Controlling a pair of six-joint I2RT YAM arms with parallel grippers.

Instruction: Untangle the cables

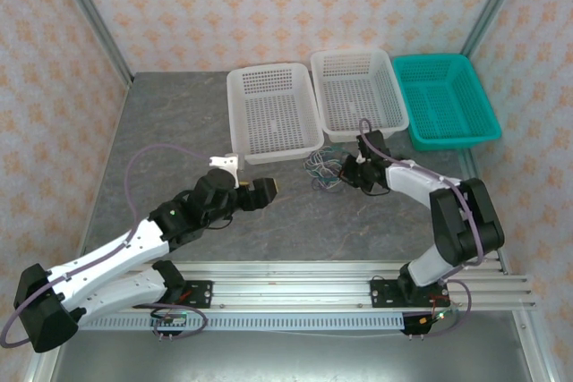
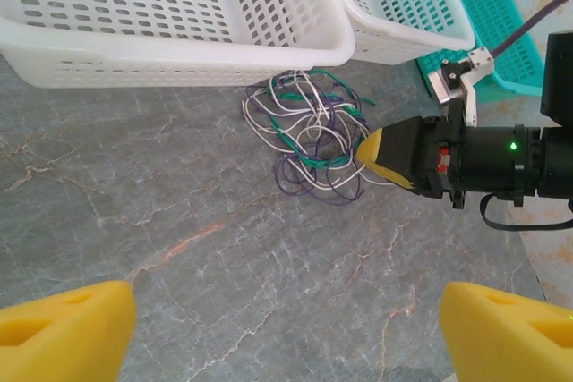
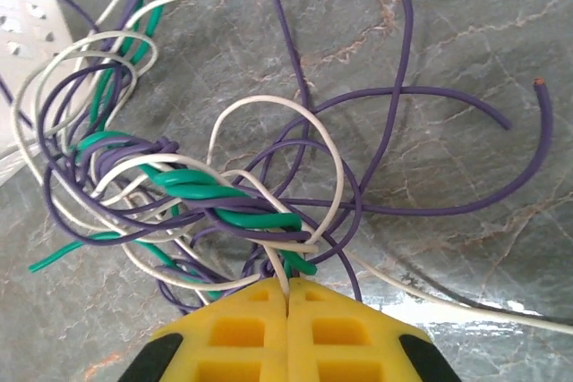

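The cables (image 1: 322, 170) lie as one tangle of white, green and purple wires on the grey table, just in front of the white baskets. My right gripper (image 3: 288, 282) is shut at the tangle's near edge, and a white cable (image 3: 285, 266) runs in between its yellow fingertips. A green strand (image 3: 224, 192) twists with purple ones right in front of the tips. In the left wrist view the right gripper (image 2: 372, 154) touches the right side of the cables (image 2: 313, 136). My left gripper (image 2: 286, 337) stands open over bare table, short of the tangle and left of it in the top view (image 1: 267, 190).
Two white baskets (image 1: 240, 118) (image 1: 394, 96) stand side by side behind the tangle, with a teal basket (image 1: 483, 105) to their right. One long white wire (image 3: 501, 310) trails off to the right of the tangle. Patterned walls close in the table on three sides.
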